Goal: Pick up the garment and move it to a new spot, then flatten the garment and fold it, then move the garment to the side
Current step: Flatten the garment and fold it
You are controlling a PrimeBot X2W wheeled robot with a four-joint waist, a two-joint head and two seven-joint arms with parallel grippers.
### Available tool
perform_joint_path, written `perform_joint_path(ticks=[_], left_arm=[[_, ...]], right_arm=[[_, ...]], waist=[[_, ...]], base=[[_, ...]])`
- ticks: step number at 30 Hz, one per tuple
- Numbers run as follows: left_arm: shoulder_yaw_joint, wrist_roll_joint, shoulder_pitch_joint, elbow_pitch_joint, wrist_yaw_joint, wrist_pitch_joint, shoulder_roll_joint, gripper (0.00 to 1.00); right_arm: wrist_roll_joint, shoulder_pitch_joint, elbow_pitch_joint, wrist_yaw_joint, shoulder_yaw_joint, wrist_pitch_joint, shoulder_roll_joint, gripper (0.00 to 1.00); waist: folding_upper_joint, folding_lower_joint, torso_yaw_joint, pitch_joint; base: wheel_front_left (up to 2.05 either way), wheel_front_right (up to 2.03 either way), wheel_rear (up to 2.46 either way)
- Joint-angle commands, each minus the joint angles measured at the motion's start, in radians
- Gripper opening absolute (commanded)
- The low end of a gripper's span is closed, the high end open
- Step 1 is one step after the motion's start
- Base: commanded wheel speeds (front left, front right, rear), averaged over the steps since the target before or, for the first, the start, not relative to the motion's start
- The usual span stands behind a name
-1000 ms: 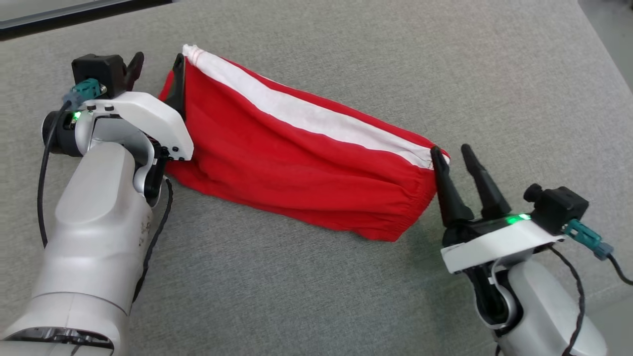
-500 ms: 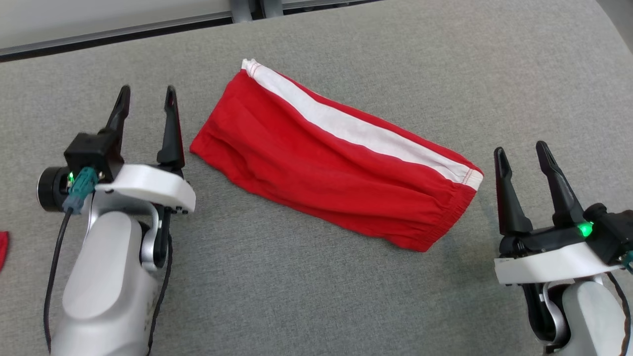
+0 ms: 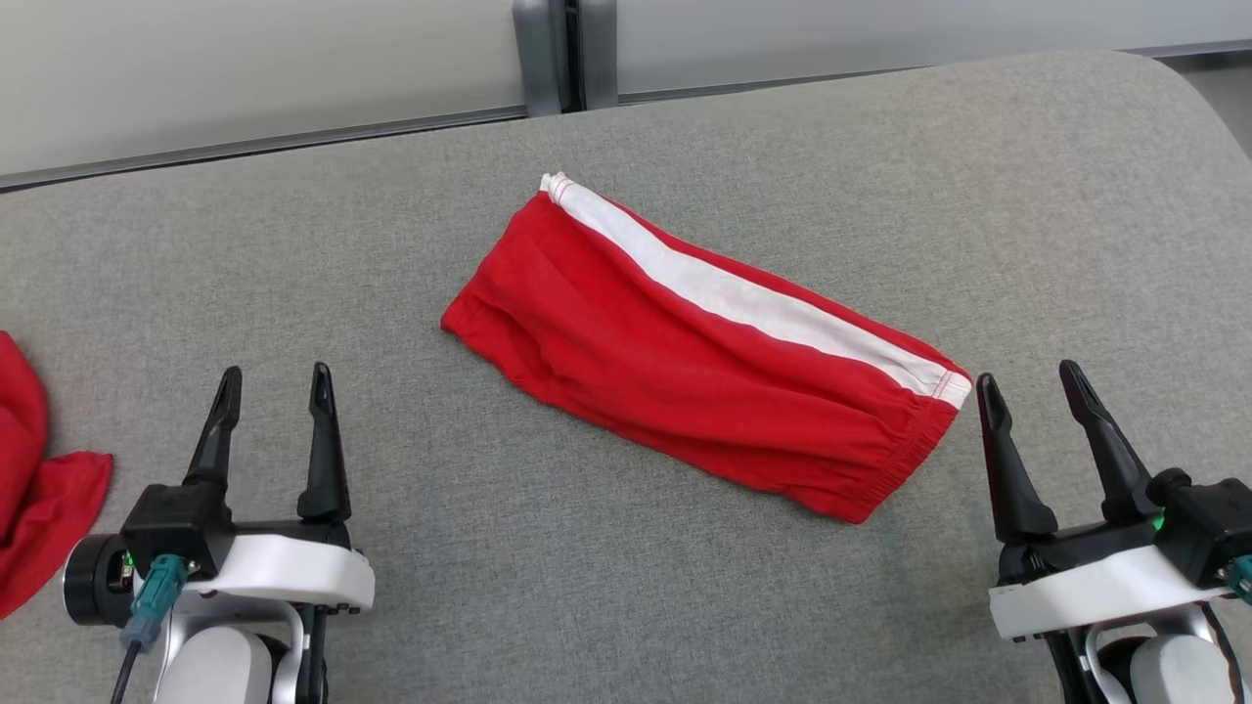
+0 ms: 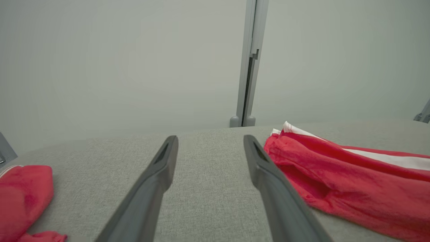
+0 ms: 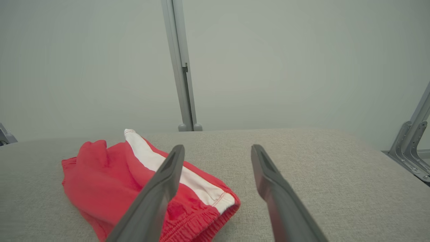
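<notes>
You have one red garment (image 3: 685, 362) with a white stripe, folded flat near the middle of the bench (image 3: 587, 587), slanting from the far edge toward the front right. There are two claws, both spread open and empty. The left claw (image 3: 275, 372) is at the front left, with bare bench between it and the garment. The right claw (image 3: 1027, 374) is just beside the elastic end. One other red cloth (image 3: 39, 489) lies at the left edge, and one grey post (image 3: 548, 54) stands behind the far edge.

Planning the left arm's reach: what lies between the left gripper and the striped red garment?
Nothing: in the head view, bare grey surface runs from the left gripper to the garment.
</notes>
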Motion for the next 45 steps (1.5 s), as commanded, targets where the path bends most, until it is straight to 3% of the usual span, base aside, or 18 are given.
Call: perform_joint_path(ticks=[1, 20, 23, 29, 36, 45], left_arm=[[0.005, -0.001, 0.018, -0.016, 0.009, 0.006, 0.007, 1.00], [-0.014, -0.004, 0.077, -0.097, 0.037, 0.053, 0.017, 1.00], [-0.031, 0.004, 0.048, -0.100, 0.024, 0.062, 0.022, 1.00], [-0.114, 0.012, -0.107, -0.069, -0.046, 0.119, 0.010, 1.00], [-0.185, -0.002, -0.358, 0.140, -0.134, 0.249, -0.007, 1.00], [-0.171, -0.046, -0.524, 0.498, -0.154, 0.341, 0.001, 1.00]], right_arm=[[-0.003, 0.012, -0.015, 0.000, -0.003, 0.007, -0.003, 1.00], [0.007, 0.025, -0.032, 0.000, -0.001, 0.029, -0.001, 1.00], [0.007, 0.020, -0.036, 0.000, -0.005, 0.029, 0.002, 1.00], [0.005, -0.007, -0.042, 0.000, -0.001, 0.031, 0.011, 1.00], [0.018, -0.052, -0.028, 0.000, 0.032, 0.020, 0.021, 1.00], [0.040, -0.076, 0.026, 0.000, 0.046, -0.011, 0.036, 1.00]], waist=[[0.0000, 0.0000, 0.003, -0.007], [0.0000, 0.0000, 0.017, -0.014], [0.0000, 0.0000, 0.018, -0.005], [0.0000, 0.0000, 0.009, 0.047], [0.0000, 0.0000, -0.052, 0.126], [0.0000, 0.0000, -0.100, 0.164]], base=[[0.00, 0.00, 0.00], [0.00, 0.00, 0.00], [0.00, 0.00, 0.00], [0.00, 0.00, 0.00], [0.00, 0.00, 0.00], [0.00, 0.00, 0.00]])
